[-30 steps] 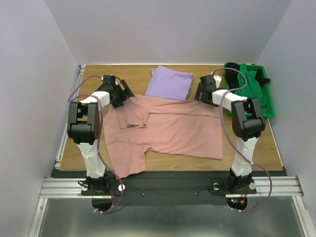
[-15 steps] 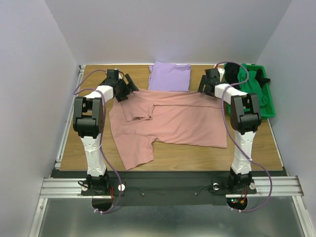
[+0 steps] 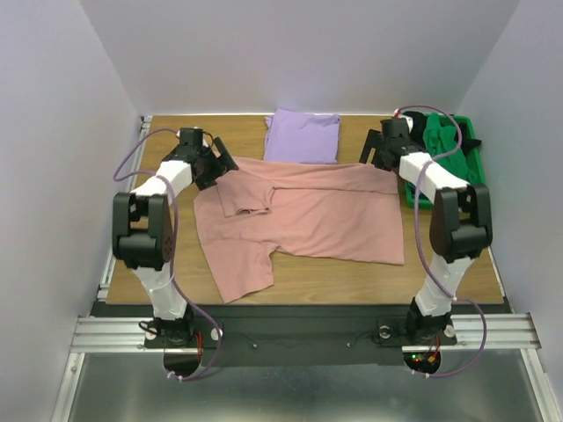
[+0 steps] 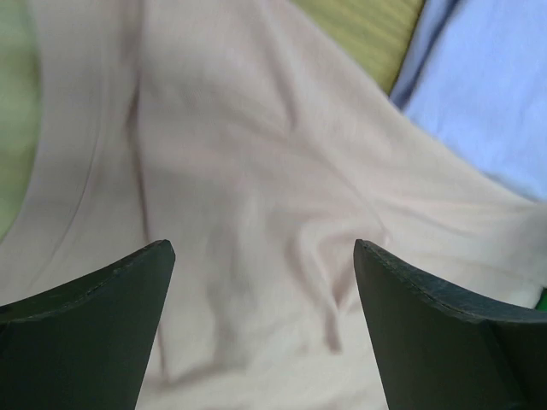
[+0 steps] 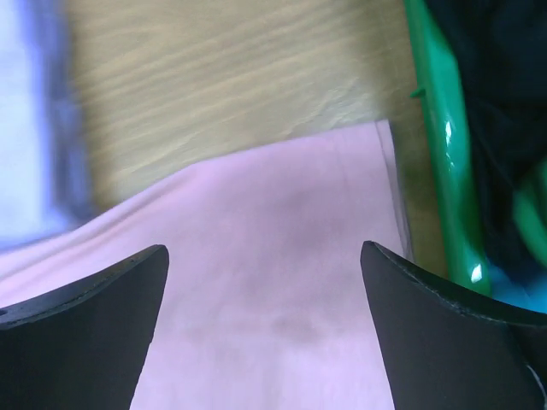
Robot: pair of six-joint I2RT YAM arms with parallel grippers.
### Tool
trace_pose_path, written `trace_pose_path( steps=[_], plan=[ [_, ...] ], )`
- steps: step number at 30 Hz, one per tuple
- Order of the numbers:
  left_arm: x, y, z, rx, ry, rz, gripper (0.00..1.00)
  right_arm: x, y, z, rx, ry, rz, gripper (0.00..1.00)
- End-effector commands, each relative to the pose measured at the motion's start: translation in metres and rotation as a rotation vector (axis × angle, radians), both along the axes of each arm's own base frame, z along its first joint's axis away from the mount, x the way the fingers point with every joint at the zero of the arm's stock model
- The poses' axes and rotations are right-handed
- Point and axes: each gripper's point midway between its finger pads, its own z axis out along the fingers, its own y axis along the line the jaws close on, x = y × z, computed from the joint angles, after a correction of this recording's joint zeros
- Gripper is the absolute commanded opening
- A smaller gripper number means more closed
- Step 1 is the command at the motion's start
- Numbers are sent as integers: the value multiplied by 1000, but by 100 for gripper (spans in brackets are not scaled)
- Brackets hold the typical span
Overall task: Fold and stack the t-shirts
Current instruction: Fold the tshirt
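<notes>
The left gripper point(image 3: 218, 163) hung open over the pink t-shirt point(image 3: 317, 215), which lay spread mid-table, only partly folded. Behind it the lavender t-shirt point(image 3: 303, 136) sat folded. The right gripper point(image 3: 380, 151) stood open at the pink one's far right corner, so most folding and all the stacking seemingly remained.

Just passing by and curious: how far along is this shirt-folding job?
Done: the lavender shirt lies folded at the far edge of the table. In hand: the pink shirt lies spread out, only partly folded; both arms' jaws hang open and empty near its far corners. Left: folding the pink shirt and stacking it with the lavender one. More cloth sits in the green bin, right.
</notes>
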Motion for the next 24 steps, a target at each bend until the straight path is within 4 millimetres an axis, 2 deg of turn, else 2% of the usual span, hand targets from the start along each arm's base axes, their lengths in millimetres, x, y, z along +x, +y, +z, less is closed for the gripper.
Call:
trace_pose_path(
  steps=[1,2,3,4,5,6,7,8,9,10,11,12,13,14,15,17,18,20,22,24],
  plan=[
    [-48,-2,57,-1,-96,26,98,-39,19,55,138,-102,69,100],
    [-72,2,33,24,-39,47,98,-51,21,52,152,-93,73,100],
    [-88,-11,28,32,-30,21,98,-61,23,50,175,-90,63,100],
    [-101,-15,23,40,-18,25,98,-72,23,52,186,-100,56,100],
    [-123,-16,15,46,-1,47,98,-95,22,44,195,-96,48,100],
    [-137,-24,11,50,10,34,98,-106,21,43,206,-101,39,100],
    [-154,-42,8,53,20,-9,98,-118,20,38,229,-93,16,100],
    [-172,-46,5,45,33,6,98,-136,19,20,233,-56,7,100],
    [-186,-44,-1,77,57,10,98,-146,19,32,254,-98,9,100],
    [-199,-47,-4,81,72,19,98,-153,20,31,266,-99,15,100],
    [-214,-55,3,86,46,-1,98,-160,22,33,284,-109,21,100],
    [-235,-50,-12,104,103,1,98,-174,22,28,303,-110,12,100],
    [-247,-49,-15,109,124,3,98,-180,22,28,308,-115,13,100],
    [-267,-43,-18,126,158,19,98,-185,23,25,316,-113,22,100],
    [-277,-42,-19,132,169,18,98,-193,23,17,320,-99,21,100],
    [-295,-37,-18,120,173,41,98,-199,24,21,332,-117,35,100],
    [-309,-38,-20,126,194,11,98,-201,24,20,335,-119,37,100],
    [-324,-44,-19,66,209,-14,99,-204,25,20,338,-121,41,100],
    [-331,-49,-19,6,211,-25,99,-207,23,15,336,-113,30,100],
    [-332,-51,-30,-15,203,-30,99,-209,23,10,334,-99,28,100]
  ],
)
